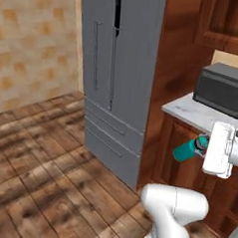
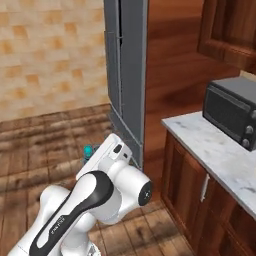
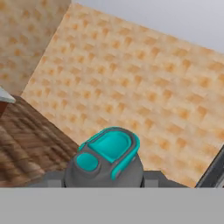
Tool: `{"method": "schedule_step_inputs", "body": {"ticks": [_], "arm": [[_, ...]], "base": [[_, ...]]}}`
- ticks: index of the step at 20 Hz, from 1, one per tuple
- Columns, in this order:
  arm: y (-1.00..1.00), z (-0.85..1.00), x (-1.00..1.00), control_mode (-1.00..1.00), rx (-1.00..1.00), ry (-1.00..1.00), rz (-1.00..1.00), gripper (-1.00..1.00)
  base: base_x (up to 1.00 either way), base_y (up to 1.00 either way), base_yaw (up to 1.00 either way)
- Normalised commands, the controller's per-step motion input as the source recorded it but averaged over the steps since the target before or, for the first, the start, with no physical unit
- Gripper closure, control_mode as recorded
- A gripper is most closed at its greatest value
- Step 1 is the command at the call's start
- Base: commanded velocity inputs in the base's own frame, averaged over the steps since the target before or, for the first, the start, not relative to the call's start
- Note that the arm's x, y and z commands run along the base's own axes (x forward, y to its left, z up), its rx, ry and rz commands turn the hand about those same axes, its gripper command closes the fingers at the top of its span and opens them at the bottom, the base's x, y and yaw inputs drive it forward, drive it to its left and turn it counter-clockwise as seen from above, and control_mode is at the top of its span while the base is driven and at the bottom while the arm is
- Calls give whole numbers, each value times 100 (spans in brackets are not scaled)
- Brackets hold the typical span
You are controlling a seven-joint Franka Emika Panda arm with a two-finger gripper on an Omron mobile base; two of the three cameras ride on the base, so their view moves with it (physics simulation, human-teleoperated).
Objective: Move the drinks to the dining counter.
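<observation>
You have the teal bottle (image 1: pixel 187 149) pinched in the gripper (image 1: pixel 203 144), carried sideways in the air with its dark cap end (image 3: pixel 105 168) at the fingers. It hangs over the open floor, well away from the marble worktop (image 1: pixel 191 111) with the toaster oven (image 1: pixel 223 90), right of the grey fridge (image 1: pixel 121 66). Dining counter isn't visible yet, so I'd hold the grip, drive the base smoothly, avoid wrist swings, keep clear of the fridge
</observation>
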Motion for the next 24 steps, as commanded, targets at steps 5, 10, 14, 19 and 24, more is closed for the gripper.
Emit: {"method": "schedule_step_inputs", "body": {"ticks": [5,10,14,19,24], "arm": [[0,0,0,100,0,0,0,100],[0,0,0,100,0,0,0,100],[0,0,0,100,0,0,0,100],[0,0,0,100,0,0,0,100],[0,0,0,100,0,0,0,100]], "base": [[-22,38,53],[-27,36,54],[-25,36,56],[-16,36,54],[-2,34,51]]}}
